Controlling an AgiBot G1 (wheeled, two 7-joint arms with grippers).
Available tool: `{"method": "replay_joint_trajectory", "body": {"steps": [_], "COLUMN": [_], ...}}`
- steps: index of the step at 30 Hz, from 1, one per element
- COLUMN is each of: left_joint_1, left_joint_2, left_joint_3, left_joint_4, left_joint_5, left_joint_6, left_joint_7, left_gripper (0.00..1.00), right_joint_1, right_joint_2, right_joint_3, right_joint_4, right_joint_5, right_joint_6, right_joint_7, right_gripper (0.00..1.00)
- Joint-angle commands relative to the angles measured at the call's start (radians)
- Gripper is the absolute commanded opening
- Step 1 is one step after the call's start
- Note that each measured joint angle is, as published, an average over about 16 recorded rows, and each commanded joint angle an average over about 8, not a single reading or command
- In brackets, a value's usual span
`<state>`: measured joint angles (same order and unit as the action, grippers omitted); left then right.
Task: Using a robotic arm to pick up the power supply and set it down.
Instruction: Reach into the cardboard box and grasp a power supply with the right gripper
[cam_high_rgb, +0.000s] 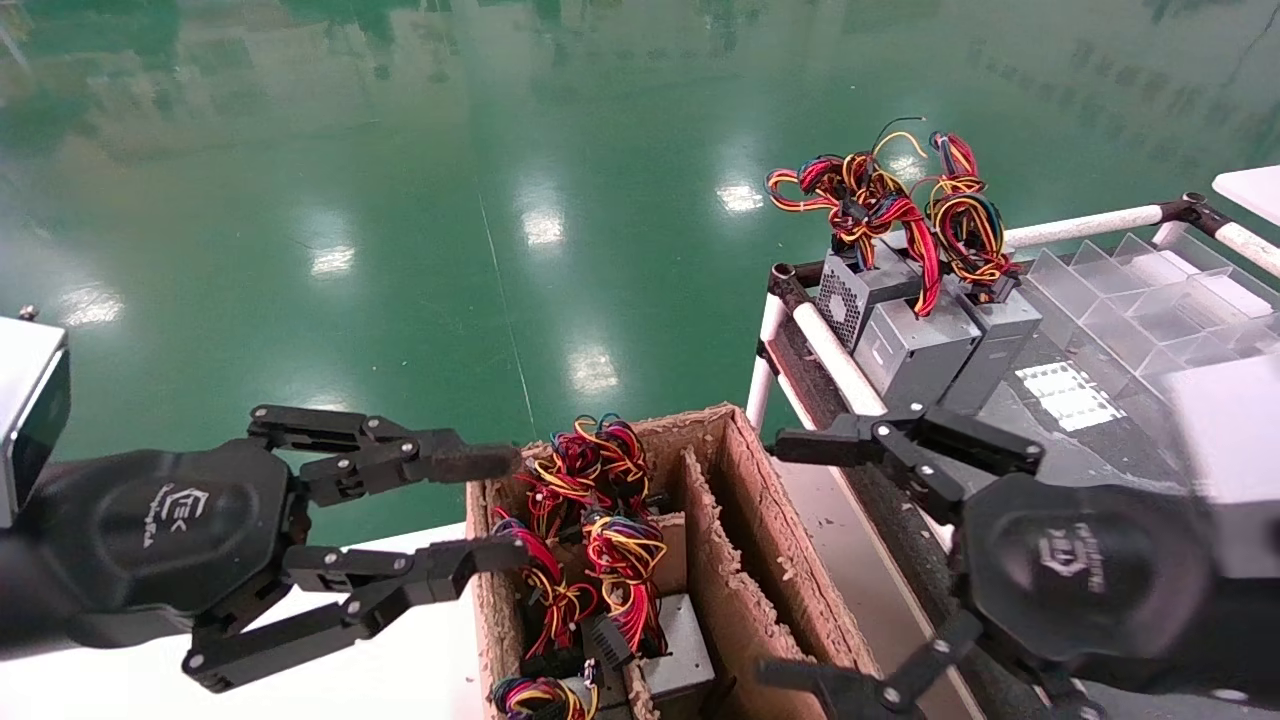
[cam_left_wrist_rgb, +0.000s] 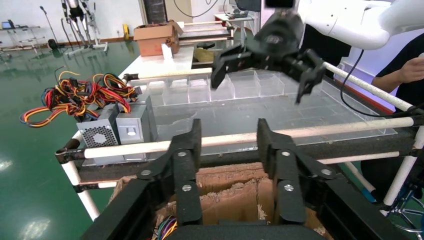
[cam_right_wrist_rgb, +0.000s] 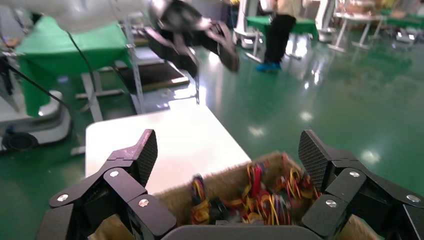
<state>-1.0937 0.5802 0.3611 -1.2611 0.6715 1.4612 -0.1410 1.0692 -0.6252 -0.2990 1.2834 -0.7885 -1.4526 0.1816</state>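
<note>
Fingers (cam_high_rgb: 480, 463) of the left gripper (cam_high_rgb: 495, 508) partly open and those of the right gripper (cam_high_rgb: 790, 560) spread wide, both empty, flanking the cardboard box (cam_high_rgb: 745, 560) holding wire-bundled power supplies (cam_high_rgb: 625, 560)

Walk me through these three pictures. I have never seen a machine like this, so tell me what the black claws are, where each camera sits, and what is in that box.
The black claws are the grippers of a two-armed robot. The wide picture comes from a camera on its head, looking down; the other two come from cameras on its wrists. The left gripper and right gripper are both open and hold nothing. Between them sits a cardboard box with power supplies inside: grey metal units with colourful wire bundles. Three more power supplies stand on the rack on the robot's right, beside clear plastic dividers. Each wrist view looks out between its own fingers and shows the other arm farther off.
</note>
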Motion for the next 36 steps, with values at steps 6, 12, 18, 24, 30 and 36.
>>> {"method": "replay_joint_trajectory", "body": {"steps": [6,12,18,24,30,36], "left_joint_1": [0.000,0.000,0.000,0.000,0.000,0.000], "left_joint_2": [0.000,0.000,0.000,0.000,0.000,0.000], "left_joint_3": [0.000,0.000,0.000,0.000,0.000,0.000], "left_joint_4": [0.000,0.000,0.000,0.000,0.000,0.000], "left_joint_5": [0.000,0.000,0.000,0.000,0.000,0.000], "left_joint_6": [0.000,0.000,0.000,0.000,0.000,0.000], "left_joint_7": [0.000,0.000,0.000,0.000,0.000,0.000], "left_gripper": [1.00,1.00,1.00,1.00,1.00,1.00], "right_joint_1": [-0.008,0.016,0.071,0.101,0.108,0.100], "right_joint_2": [-0.045,-0.136,-0.233,-0.290,-0.324,-0.342], "right_joint_3": [-0.037,-0.122,-0.207,-0.250,-0.272,-0.280], "right_joint_4": [0.006,0.018,0.012,0.000,-0.019,-0.031], "right_joint_5": [-0.111,-0.287,-0.433,-0.507,-0.550,-0.574], "right_joint_6": [0.093,0.214,0.294,0.335,0.368,0.402], "right_joint_7": [-0.018,0.024,0.127,0.192,0.225,0.235], "right_gripper": [1.00,0.88,0.13,0.00,0.00,0.00]}}
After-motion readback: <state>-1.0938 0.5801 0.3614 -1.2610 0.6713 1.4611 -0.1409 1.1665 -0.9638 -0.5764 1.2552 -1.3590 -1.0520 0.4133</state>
